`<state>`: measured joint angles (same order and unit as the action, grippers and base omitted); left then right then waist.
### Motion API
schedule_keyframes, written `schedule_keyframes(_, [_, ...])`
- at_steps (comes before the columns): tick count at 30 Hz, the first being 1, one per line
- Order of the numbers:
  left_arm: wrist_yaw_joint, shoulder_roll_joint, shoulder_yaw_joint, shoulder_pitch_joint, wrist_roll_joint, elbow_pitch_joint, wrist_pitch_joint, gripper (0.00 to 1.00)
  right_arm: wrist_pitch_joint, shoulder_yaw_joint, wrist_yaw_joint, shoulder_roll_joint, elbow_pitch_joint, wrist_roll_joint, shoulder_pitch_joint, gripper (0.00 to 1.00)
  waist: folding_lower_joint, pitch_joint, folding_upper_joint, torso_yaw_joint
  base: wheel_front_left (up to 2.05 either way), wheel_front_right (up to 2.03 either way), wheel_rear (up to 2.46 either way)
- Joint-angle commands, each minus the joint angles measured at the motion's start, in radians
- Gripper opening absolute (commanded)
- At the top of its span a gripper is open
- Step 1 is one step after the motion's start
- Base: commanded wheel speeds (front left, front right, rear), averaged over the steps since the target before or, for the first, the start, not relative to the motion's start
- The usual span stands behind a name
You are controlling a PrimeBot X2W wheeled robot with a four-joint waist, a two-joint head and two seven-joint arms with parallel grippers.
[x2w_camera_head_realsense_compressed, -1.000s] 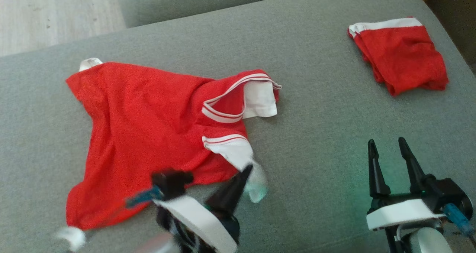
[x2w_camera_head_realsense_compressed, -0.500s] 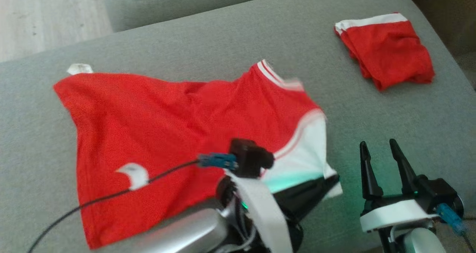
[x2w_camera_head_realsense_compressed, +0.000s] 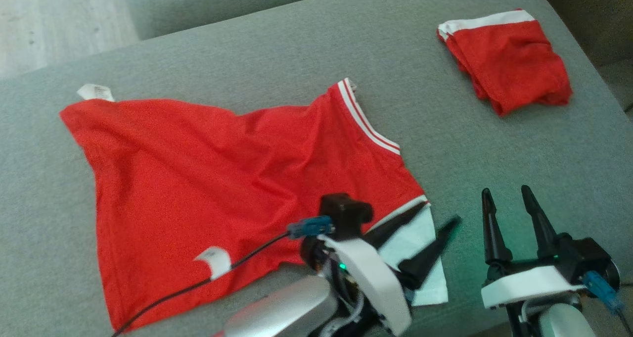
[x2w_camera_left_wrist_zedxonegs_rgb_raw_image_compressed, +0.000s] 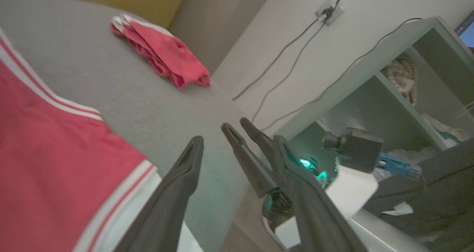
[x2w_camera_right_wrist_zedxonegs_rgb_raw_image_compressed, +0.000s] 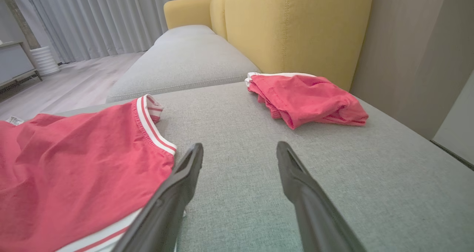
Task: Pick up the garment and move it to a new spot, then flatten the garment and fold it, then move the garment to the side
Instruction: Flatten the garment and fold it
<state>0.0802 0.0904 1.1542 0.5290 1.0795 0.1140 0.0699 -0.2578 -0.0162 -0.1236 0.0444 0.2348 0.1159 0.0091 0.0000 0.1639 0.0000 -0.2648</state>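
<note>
The left gripper [x2w_camera_head_realsense_compressed: 440, 212] is hanging with its fingers spread wide and gripping nothing, its tips lying over the white sleeve panel [x2w_camera_head_realsense_compressed: 413, 240] at the near right corner of the red T-shirt [x2w_camera_head_realsense_compressed: 198, 168]; whether the lower finger is touching the cloth cannot be told. Just to its right, the right gripper [x2w_camera_head_realsense_compressed: 506, 191] is sitting open and empty too, above bare grey sofa cushion [x2w_camera_head_realsense_compressed: 296, 50]. The shirt is lying mostly spread in the middle of that cushion, with diagonal creases running through its centre toward the striped edge [x2w_camera_head_realsense_compressed: 368, 126]. A folded red garment [x2w_camera_head_realsense_compressed: 509, 60] is lying well apart at the far right. Flattening looks like the step in hand. Doing it well likely means pinching only the sleeve's outer edge, dragging it low and outward along the cushion rather than lifting, and stopping before the whole shirt is sliding.
</note>
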Motion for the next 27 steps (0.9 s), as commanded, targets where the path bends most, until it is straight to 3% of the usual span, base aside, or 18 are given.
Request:
schedule_keyframes(1, [0.012, 0.014, -0.047, 0.038, -0.034, -0.026, -0.030, 1.00, -0.004, -0.018, -0.007, 0.006, -0.032, 0.000, -0.027, 1.00, 0.0000, -0.006, 0.0000, 0.014, 0.00, 0.00, 0.00])
schedule_keyframes(4, [0.086, 0.084, -0.094, 0.016, -0.085, -0.032, -0.102, 1.00, -0.004, -0.013, -0.007, 0.006, -0.035, -0.003, -0.025, 1.00, 0.0000, -0.015, 0.0000, 0.032, 0.00, 0.00, 0.00])
schedule_keyframes(10, [0.265, 0.308, -0.211, -0.110, -0.120, -0.049, -0.190, 1.00, -0.004, 0.001, -0.007, 0.006, -0.039, -0.009, -0.007, 1.00, 0.0000, -0.037, 0.0000, 0.068, 0.00, 0.00, 0.00])
schedule_keyframes(15, [0.356, 0.442, -0.283, -0.226, -0.097, -0.065, -0.225, 1.00, -0.004, -0.002, -0.007, 0.006, -0.042, -0.012, 0.004, 1.00, 0.0000, -0.041, 0.0000, 0.092, 0.00, 0.00, 0.00])
schedule_keyframes(24, [0.394, 0.515, -0.367, -0.339, -0.023, -0.055, -0.261, 1.00, -0.004, 0.000, -0.007, 0.006, -0.045, -0.025, 0.004, 1.00, 0.0000, -0.037, 0.0000, 0.121, 0.00, 0.00, 0.00])
schedule_keyframes(27, [0.382, 0.513, -0.387, -0.365, 0.008, -0.044, -0.268, 1.00, -0.004, 0.001, -0.007, 0.006, -0.046, -0.028, 0.004, 1.00, 0.0000, -0.038, 0.0000, 0.123, 0.00, 0.00, 0.00])
